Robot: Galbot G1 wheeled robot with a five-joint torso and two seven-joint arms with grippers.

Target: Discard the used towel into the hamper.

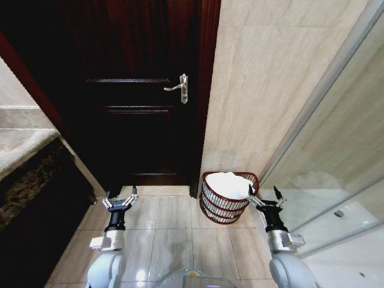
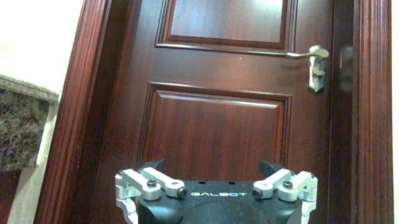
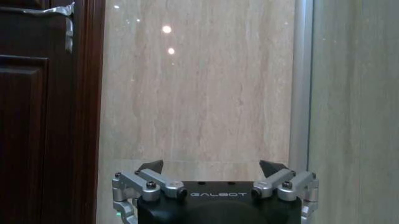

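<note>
A dark wood door (image 1: 138,108) with a metal handle (image 1: 180,87) fills the far side of the head view, flanked by a beige stone wall (image 1: 270,84) and a glass panel (image 1: 348,174) in a metal frame on the right, all above a tiled floor (image 1: 174,228). The hamper (image 1: 210,204), a reddish-brown wire basket with thin ribs, stands on the floor at the foot of the wall, just right of the door frame. The towel (image 1: 230,185) lies inside it as a white heap reaching about to the rim, so the discard looks done. Being soft cloth, the towel should be light and limp; it would bunch under a pinch, and a raised fold at the top of the heap is the likely place to take hold. The hamper looks light too and could tip or slide if nudged. The left gripper (image 1: 120,200) hovers above the floor before the door, jaws spread and empty. The right gripper (image 1: 266,197) sits just right of the hamper's rim, jaws likewise parted with nothing between them.
</note>
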